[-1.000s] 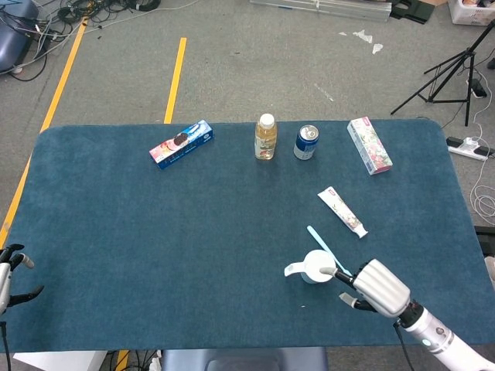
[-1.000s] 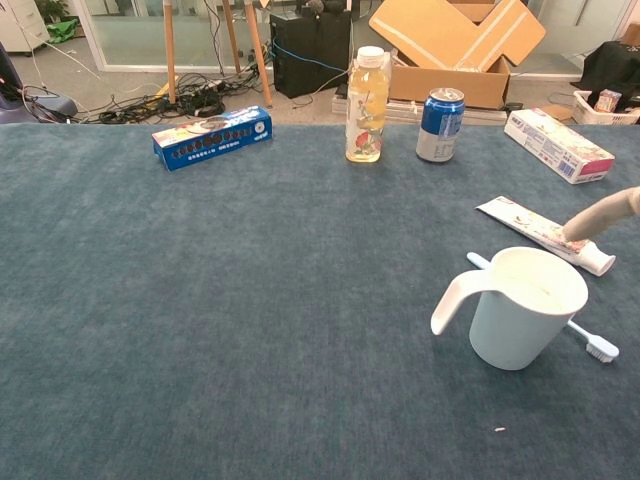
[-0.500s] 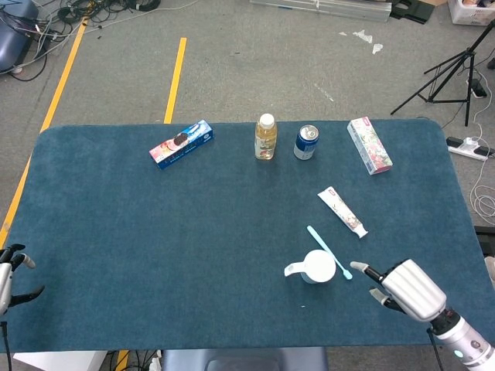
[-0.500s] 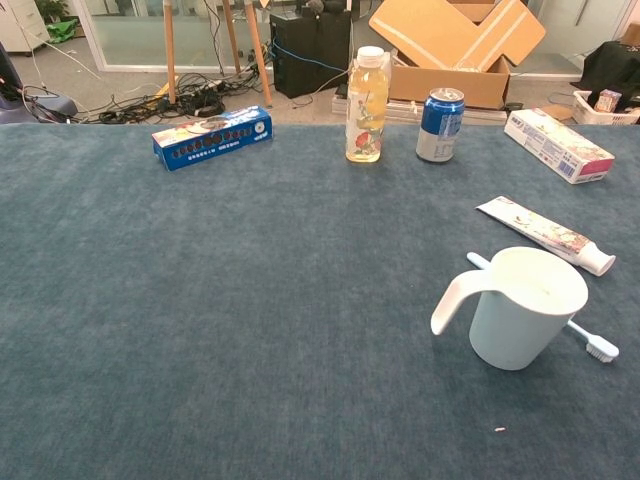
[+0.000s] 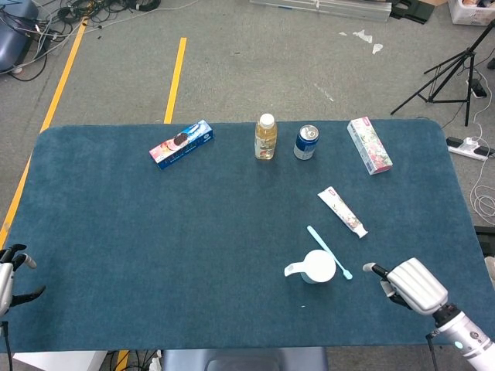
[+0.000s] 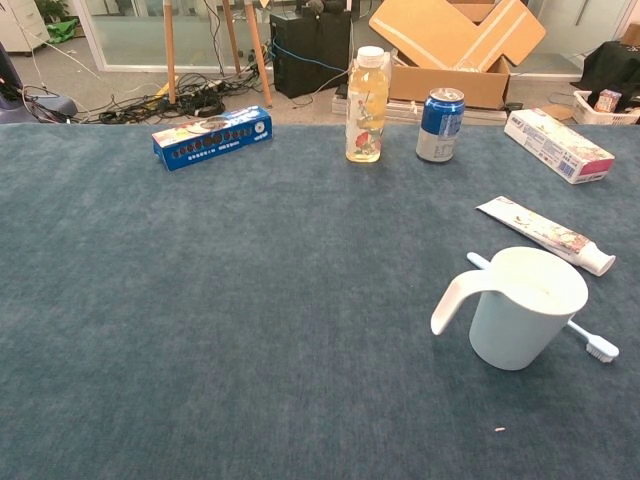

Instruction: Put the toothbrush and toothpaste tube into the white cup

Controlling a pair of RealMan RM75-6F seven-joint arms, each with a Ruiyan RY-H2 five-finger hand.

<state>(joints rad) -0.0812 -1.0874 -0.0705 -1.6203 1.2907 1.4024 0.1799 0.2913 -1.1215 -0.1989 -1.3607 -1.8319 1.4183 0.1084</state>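
Right hand empty, fingers apart; toothbrush and white cup to its left, toothpaste tube beyond. Left hand open, idle.

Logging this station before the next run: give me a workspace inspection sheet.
Surface: blue felt table, one small white speck near the cup.
Job's things: white cup upright, nothing seen inside; toothbrush flat behind it; toothpaste tube flat, apart.
Clutter: cookie box, juice bottle, soda can, toothpaste carton along the far edge.
Hands: right hand holds nothing, right of the cup; left hand at the table's left edge, holds nothing.
Cables: tangled on the floor, none on the table.
Surroundings: tripod, yellow floor tape, cardboard box.
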